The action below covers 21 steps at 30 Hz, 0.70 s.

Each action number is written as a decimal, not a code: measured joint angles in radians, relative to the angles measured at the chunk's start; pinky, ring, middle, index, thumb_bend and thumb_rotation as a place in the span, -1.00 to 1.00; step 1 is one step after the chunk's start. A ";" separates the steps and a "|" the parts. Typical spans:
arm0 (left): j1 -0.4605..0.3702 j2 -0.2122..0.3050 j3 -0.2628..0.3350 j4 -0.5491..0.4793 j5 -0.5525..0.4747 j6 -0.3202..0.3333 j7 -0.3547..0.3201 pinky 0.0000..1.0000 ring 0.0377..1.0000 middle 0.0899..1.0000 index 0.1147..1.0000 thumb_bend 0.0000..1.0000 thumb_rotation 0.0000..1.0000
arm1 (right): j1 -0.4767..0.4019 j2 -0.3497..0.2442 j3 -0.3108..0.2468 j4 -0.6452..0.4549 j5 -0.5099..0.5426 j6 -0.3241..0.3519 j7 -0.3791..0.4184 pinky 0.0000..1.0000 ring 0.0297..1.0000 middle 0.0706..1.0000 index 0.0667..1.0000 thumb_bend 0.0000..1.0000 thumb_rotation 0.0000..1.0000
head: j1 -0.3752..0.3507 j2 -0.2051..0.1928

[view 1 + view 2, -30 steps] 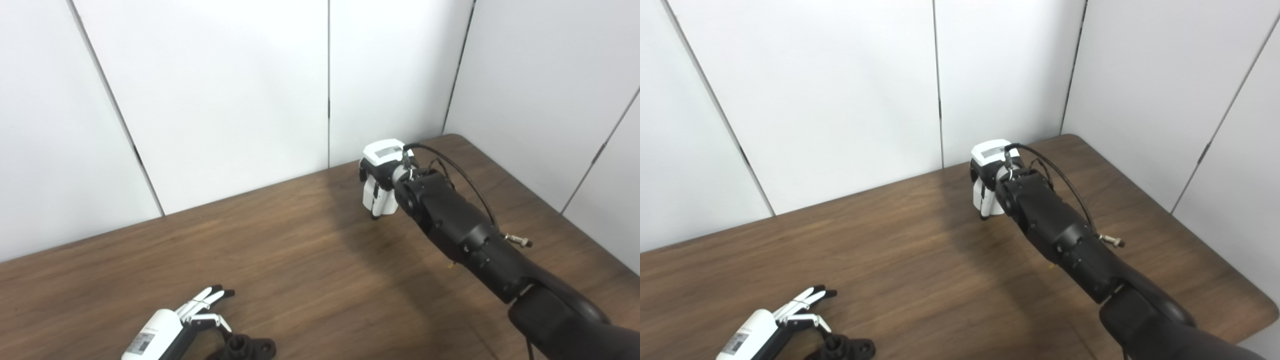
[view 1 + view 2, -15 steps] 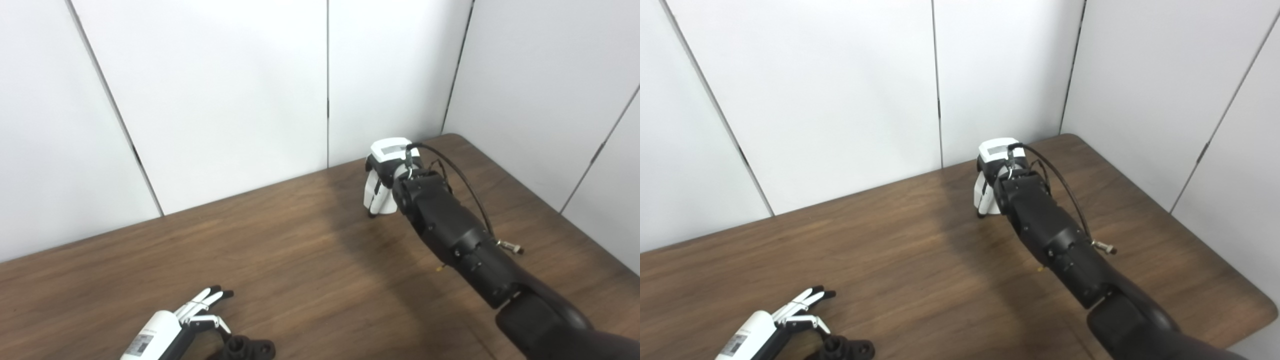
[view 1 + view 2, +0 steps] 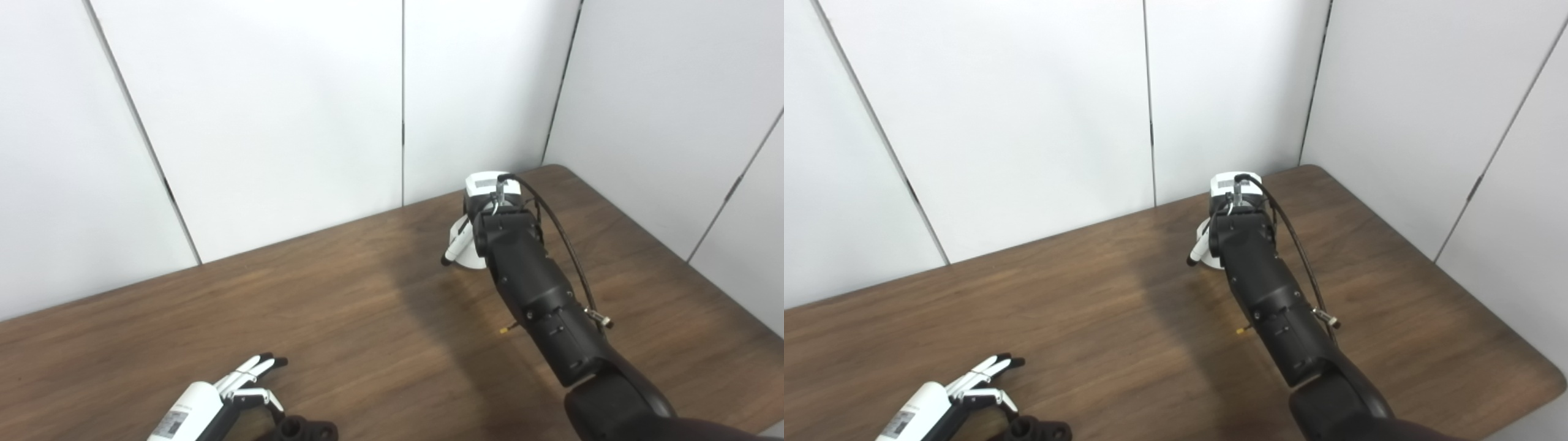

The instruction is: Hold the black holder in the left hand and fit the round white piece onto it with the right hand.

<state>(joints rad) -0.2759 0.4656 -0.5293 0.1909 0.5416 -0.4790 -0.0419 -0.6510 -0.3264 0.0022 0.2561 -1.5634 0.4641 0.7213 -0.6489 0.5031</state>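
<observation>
Brown wood-grain table point(image 3: 343, 318), rounded far corner; white wall panels point(image 3: 275, 110) behind.

Brown wooden table point(image 3: 367, 318), black holder point(image 3: 306, 429) at near edge, round white piece point(image 3: 468, 260) far back.

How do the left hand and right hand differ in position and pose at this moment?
The left hand lies low at the table's near edge, fingers spread beside the black holder; the right hand is stretched to the far side, over a round white piece. The right hand's grip is hidden. Both are white.

Bright, even light; soft table shadows
</observation>
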 measured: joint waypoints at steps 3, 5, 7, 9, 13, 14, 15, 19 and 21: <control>0.006 0.000 0.005 -0.011 0.000 0.002 -0.009 0.62 0.90 0.83 -0.15 0.04 -0.89 | -0.002 0.004 -0.013 -0.002 -0.021 0.000 0.020 -0.22 -0.01 0.13 0.28 0.35 -0.24 | 0.006 0.005; 0.012 0.000 0.010 -0.018 0.000 0.004 -0.013 0.62 0.90 0.83 -0.15 0.04 -0.89 | -0.002 0.004 -0.016 -0.003 -0.024 0.000 0.023 -0.26 -0.06 0.08 0.25 0.36 -0.35 | 0.006 0.005; 0.014 0.000 0.014 -0.030 0.000 0.011 -0.025 0.62 0.90 0.83 -0.15 0.04 -0.89 | 0.000 0.004 -0.017 -0.006 -0.024 0.000 0.022 -0.30 -0.12 0.03 0.25 0.31 -0.52 | 0.011 0.009; 0.015 0.000 0.018 -0.037 0.000 0.017 -0.039 0.60 0.89 0.82 -0.15 0.04 -0.89 | 0.001 0.004 -0.017 -0.009 -0.030 0.000 0.022 -0.25 -0.05 0.07 0.24 0.20 -0.56 | 0.015 0.014; 0.017 0.001 0.022 -0.057 0.000 0.033 -0.053 0.54 0.84 0.80 -0.15 0.04 -0.89 | 0.001 0.008 -0.025 -0.010 -0.076 0.000 0.046 -0.02 0.21 0.28 0.31 0.19 -0.18 | 0.018 0.015; 0.018 0.001 0.023 -0.060 0.000 0.034 -0.053 0.53 0.84 0.80 -0.15 0.04 -0.89 | 0.001 0.010 -0.029 -0.010 -0.087 0.000 0.053 0.01 0.23 0.31 0.34 0.20 -0.12 | 0.020 0.017; 0.018 0.000 0.024 -0.064 0.000 0.034 -0.053 0.53 0.84 0.80 -0.15 0.04 -0.89 | 0.001 0.012 -0.031 -0.010 -0.096 0.000 0.059 0.02 0.24 0.32 0.37 0.20 -0.09 | 0.021 0.018; 0.019 0.001 0.029 -0.075 0.000 0.037 -0.070 0.53 0.84 0.81 -0.15 0.04 -0.89 | -0.001 0.022 -0.047 -0.010 -0.131 0.000 0.079 0.00 0.23 0.31 0.40 0.27 0.15 | 0.023 0.020; 0.021 0.001 0.031 -0.081 0.000 0.039 -0.077 0.53 0.84 0.80 -0.15 0.04 -0.89 | -0.005 0.023 -0.040 -0.009 -0.153 0.000 0.106 0.01 0.25 0.35 0.39 0.31 0.40 | 0.026 0.021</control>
<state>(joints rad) -0.2552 0.4664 -0.4979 0.1103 0.5419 -0.4397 -0.1185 -0.6558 -0.3030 -0.0379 0.2470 -1.7162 0.4641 0.8271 -0.6228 0.5246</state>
